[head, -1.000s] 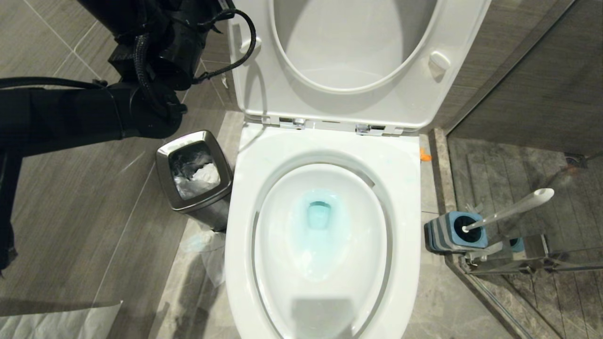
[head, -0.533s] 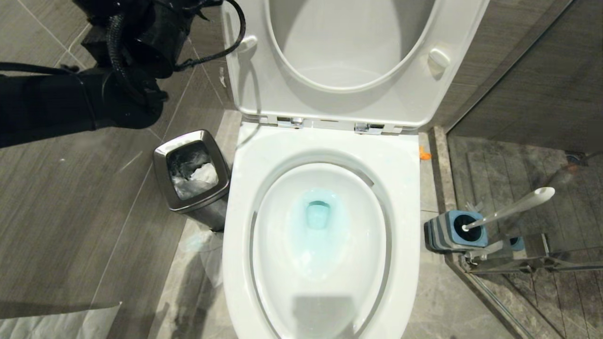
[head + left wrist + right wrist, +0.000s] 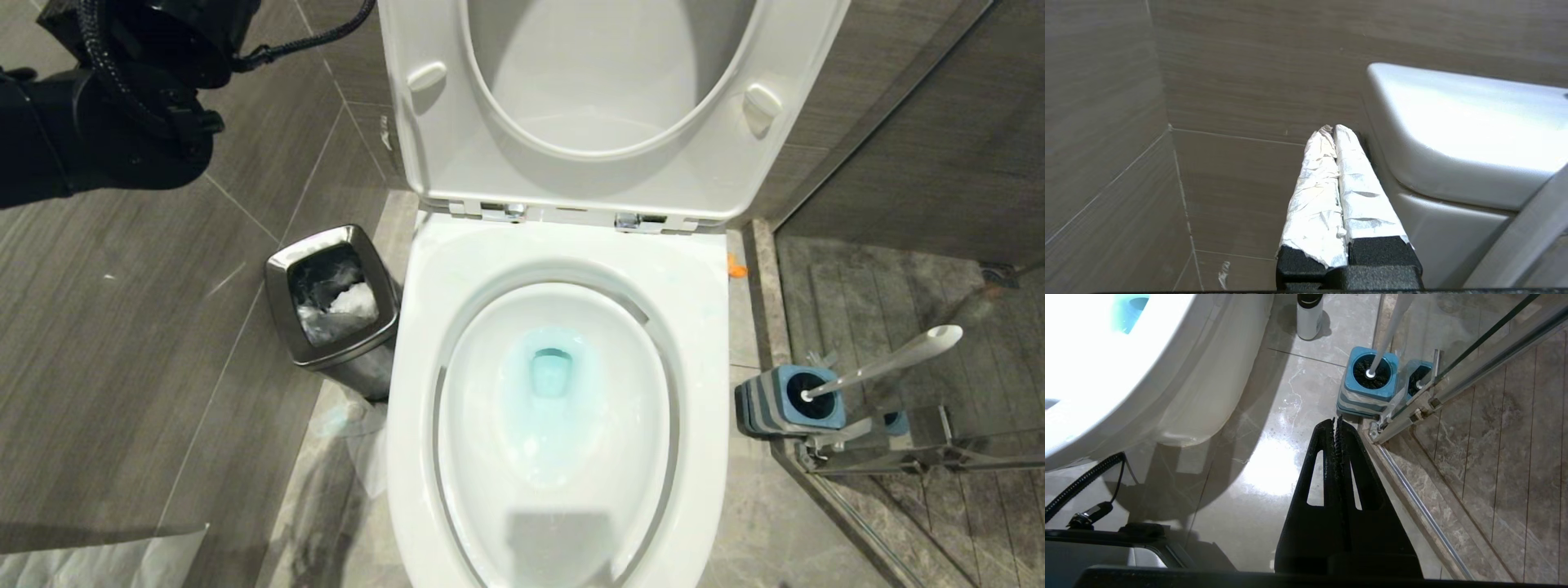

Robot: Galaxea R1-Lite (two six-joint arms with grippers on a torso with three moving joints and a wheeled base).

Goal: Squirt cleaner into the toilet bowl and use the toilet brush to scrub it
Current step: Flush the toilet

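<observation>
The bowl (image 3: 555, 408) sits open, lid up, with blue cleaner (image 3: 549, 384) in its water. The brush (image 3: 886, 363) stands in its holder (image 3: 790, 402) on the floor, by the bowl's right side. The left gripper (image 3: 1333, 132) is up beside the tank (image 3: 1461, 134), jaws pressed together, holding nothing. The right gripper (image 3: 1336, 424) hangs low near the holder, jaws together and empty. A bin (image 3: 335, 306) stands at the bowl's left.
</observation>
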